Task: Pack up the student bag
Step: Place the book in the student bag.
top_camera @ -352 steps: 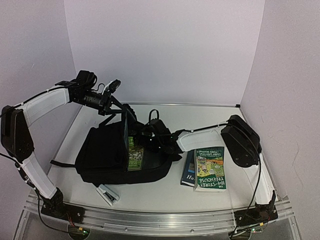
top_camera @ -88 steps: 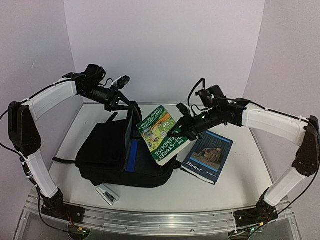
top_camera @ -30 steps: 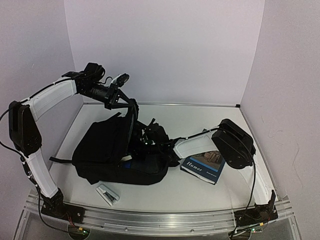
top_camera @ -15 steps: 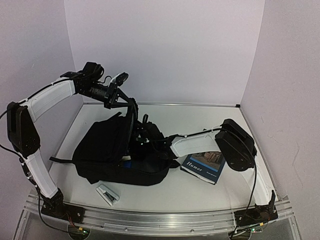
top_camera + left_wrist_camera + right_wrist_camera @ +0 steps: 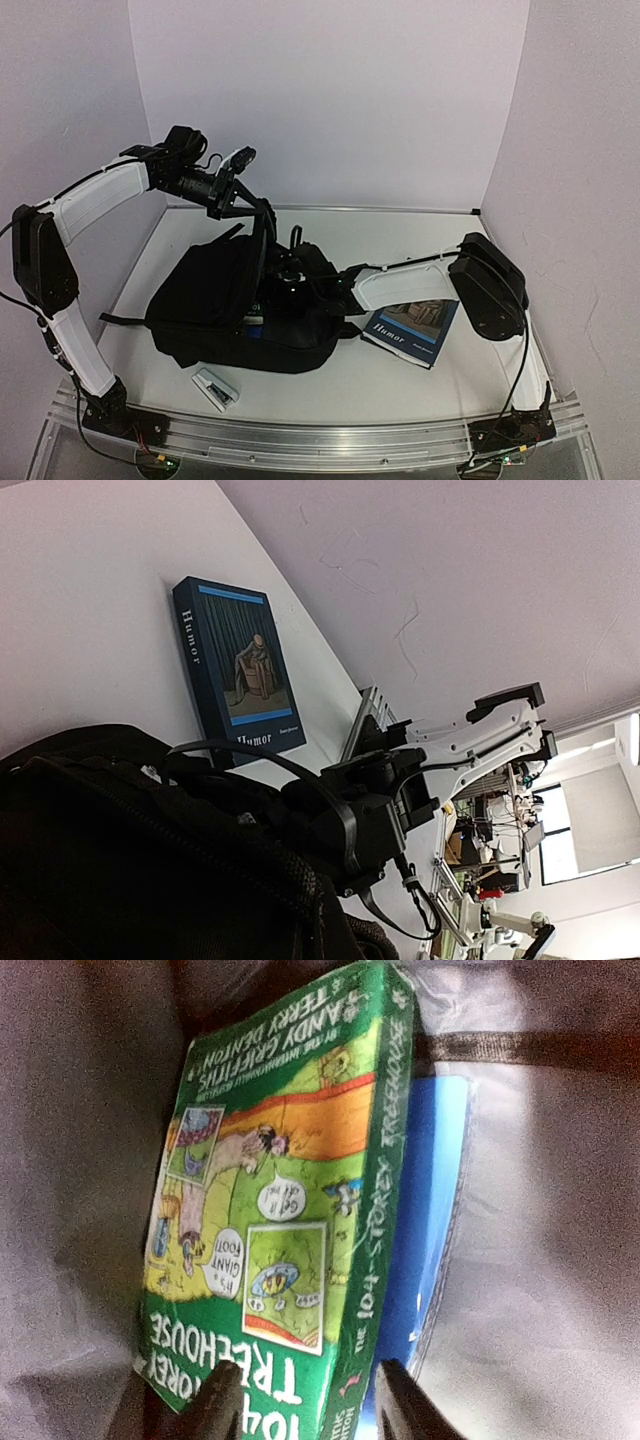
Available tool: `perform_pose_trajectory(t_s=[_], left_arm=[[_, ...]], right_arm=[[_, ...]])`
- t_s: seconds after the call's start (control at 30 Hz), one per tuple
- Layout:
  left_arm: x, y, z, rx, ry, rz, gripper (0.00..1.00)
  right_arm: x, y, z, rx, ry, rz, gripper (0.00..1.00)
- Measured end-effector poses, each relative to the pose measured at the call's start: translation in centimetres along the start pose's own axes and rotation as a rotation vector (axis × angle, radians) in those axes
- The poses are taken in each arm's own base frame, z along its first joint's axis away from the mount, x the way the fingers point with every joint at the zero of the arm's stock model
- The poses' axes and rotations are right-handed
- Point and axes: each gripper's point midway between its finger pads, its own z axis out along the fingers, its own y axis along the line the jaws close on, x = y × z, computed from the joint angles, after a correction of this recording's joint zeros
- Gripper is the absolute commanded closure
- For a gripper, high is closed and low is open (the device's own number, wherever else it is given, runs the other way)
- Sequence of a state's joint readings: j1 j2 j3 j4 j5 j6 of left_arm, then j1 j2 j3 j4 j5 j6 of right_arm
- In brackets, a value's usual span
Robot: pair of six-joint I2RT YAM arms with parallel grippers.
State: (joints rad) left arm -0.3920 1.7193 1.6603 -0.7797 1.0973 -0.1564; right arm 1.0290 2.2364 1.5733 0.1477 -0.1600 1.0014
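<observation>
- The student bag [image 5: 205,300] is a large black fabric backpack lying on its side on the left half of the bench [image 5: 420,235], with its mouth turned toward the middle.
- A thin webbing strap [image 5: 120,324] trails from its left end across the bench surface.
- The upper flap [image 5: 262,238] stands up from the opening as a narrow black edge, rising to the left claw [image 5: 243,196].
- Seen from the right wrist, the lining [image 5: 540,1210] is pale grey, with a darker band across the top.
- A green paperback, "The 104-Storey Treehouse" [image 5: 270,1210], stands tilted inside the bag, cover toward the camera and spine to the right; a flat blue item [image 5: 425,1210] lies just behind it.
- The left claw is clenched on the bag's flap and holds it raised above the opening.
- The right claw [image 5: 305,1398] is inside the bag; it is released, its two fingers parted in front of the book's near end.
- The right arm [image 5: 400,285] reaches low across the bench into the opening.
- A dark blue book titled "Humor" [image 5: 408,332] lies flat just right of the bag.
- A small white and black stapler-like item [image 5: 216,388] lies near the bag's front edge.
</observation>
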Motion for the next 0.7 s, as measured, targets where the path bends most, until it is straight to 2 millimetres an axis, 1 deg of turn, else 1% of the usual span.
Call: perform_pose_trajectory(t_s=[0.07, 0.17, 0.27, 0.4, 0.53, 0.7], left_arm=[[0.0, 0.0, 0.0, 0.0, 0.0, 0.0, 1.0], [0.0, 0.0, 0.0, 0.0, 0.0, 0.001, 1.0], [0.0, 0.0, 0.0, 0.001, -0.001, 0.002, 1.0], [0.0, 0.0, 0.0, 0.001, -0.001, 0.003, 1.0], [0.1, 0.1, 0.1, 0.002, 0.0, 0.0, 1.0], [0.2, 0.4, 0.0, 0.0, -0.006, 0.001, 1.0]], right_arm=[[0.4, 0.3, 0.0, -0.002, 0.011, -0.014, 0.75], [0.9, 0.9, 0.2, -0.007, 0.025, -0.033, 0.79], [1.1, 1.7, 0.5, -0.019, 0.034, -0.048, 0.79], [1.3, 3.0, 1.7, -0.052, 0.039, -0.067, 0.79], [1.6, 4.0, 2.9, -0.081, 0.048, -0.082, 0.77], [1.7, 4.4, 3.1, -0.093, 0.047, -0.096, 0.68]])
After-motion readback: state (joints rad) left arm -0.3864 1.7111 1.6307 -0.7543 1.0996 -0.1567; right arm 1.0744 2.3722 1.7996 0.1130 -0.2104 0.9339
